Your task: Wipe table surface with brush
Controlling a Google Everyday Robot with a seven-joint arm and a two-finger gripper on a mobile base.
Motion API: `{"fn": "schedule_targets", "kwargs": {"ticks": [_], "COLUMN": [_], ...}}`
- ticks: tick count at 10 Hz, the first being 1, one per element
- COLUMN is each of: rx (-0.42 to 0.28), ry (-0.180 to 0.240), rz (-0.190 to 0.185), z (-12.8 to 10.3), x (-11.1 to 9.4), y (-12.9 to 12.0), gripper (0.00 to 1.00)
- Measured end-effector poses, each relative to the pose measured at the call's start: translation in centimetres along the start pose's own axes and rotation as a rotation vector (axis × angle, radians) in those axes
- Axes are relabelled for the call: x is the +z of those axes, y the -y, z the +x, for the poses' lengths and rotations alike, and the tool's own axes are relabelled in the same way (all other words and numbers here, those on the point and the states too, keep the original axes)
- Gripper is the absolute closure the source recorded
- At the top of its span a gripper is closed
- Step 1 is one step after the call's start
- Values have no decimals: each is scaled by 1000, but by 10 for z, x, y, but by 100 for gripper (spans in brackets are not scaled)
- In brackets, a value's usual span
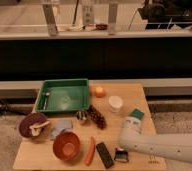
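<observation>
Found gripper at the front edge of the table surface [139, 95], right of centre, low over the wood. Located it at the tip of the white arm [164, 146] reaching in across the right edge; cannot tell whether clenched or released. Logged black bar [104, 154] just left of gripper, then orange bowl [66, 145]. Noted teal sponge [135, 116] mid-counter, behind the arm. Noted green tray [63, 82] toward the far-left corner, white cup [116, 103] right of it.

Judged step: moving the gripper low over the table. Next move: strokes over bare wood by the front-right corner, avoiding the bar.
</observation>
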State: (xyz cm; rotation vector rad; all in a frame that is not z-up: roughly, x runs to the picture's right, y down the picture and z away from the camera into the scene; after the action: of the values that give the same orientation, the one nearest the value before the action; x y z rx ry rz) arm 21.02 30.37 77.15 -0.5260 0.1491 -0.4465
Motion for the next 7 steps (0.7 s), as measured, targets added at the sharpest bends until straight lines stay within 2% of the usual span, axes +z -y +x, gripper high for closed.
{"fn": "schedule_targets", "kwargs": {"ticks": [2, 4, 7], "rx": [37, 110, 224], "ry": [-15, -46, -108], "rz": [-16, -10, 14], "z": [14, 43, 88], "x": [4, 6, -12], "y": [-18, -31, -46], "gripper": [100, 100, 100]}}
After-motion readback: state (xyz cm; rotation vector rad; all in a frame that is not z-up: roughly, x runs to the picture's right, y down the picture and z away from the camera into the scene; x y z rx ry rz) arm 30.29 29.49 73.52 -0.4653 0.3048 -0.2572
